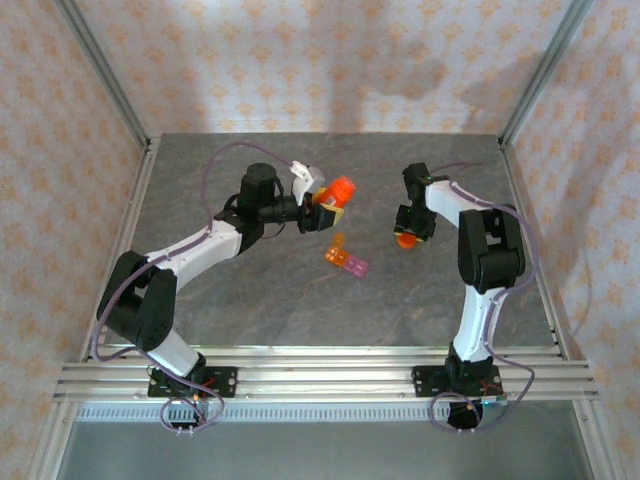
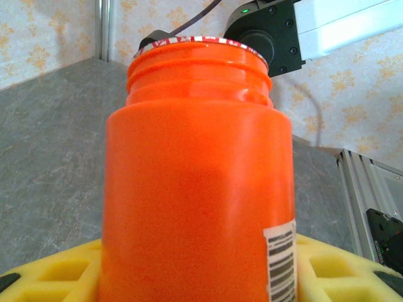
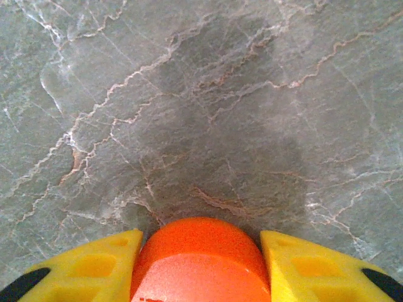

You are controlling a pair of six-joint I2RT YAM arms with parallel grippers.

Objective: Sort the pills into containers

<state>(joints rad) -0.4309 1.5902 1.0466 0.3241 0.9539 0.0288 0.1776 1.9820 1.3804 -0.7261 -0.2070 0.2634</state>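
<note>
The containers (image 1: 345, 259) lie flat near the middle of the table (image 1: 260, 300). They form a short strip of small translucent cells, running from an orange end at ten o'clock to a pink end at four o'clock. (Whether any cell holds pills is too small for us to tell.)

At twelve o'clock from the strip, the left gripper (image 1: 328, 212) has its yellow pads closed on the orange bottle (image 1: 341, 192). In the left wrist view the bottle's mouth is open, with a torn foil ring at the rim. We judge it is held there ready for the cap to be put back on.

Between two and three o'clock from the strip, the right gripper (image 1: 408, 236) is clamped around the round orange cap (image 3: 200, 258). We take it that the cap is to be lifted and brought back to the bottle.
</note>
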